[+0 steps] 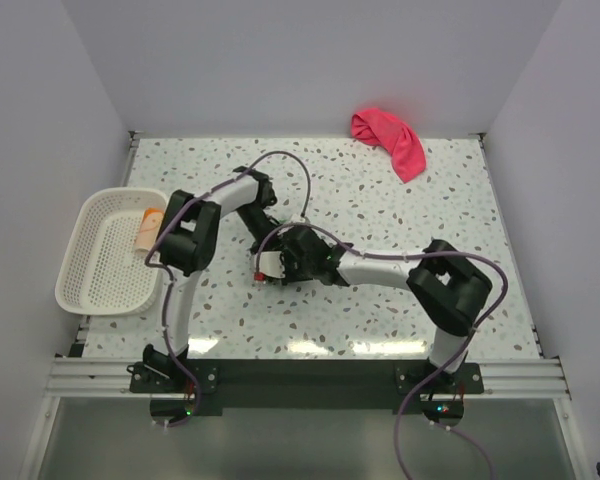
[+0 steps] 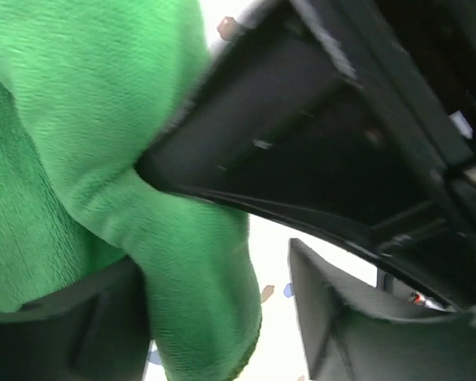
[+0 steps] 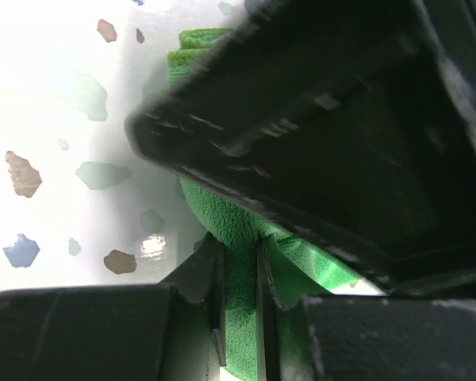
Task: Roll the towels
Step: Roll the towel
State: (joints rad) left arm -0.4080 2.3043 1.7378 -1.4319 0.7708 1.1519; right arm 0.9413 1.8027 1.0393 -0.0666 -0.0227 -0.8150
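Bright green soft cloth towel [image 3: 222, 210], table centre: your right gripper [image 3: 238, 246] pinches its fold; left gripper [image 2: 214, 262] jaws spread, cloth between them. Long axis unreadable.

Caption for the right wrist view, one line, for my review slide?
Right gripper, jaws pinching a fold of the bright green cloth towel, over the speckled white tabletop.

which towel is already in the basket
The pale peach towel, lying inside the white mesh basket. The pink towel lies loose at the far edge; the green towel is pinched in the right tool.
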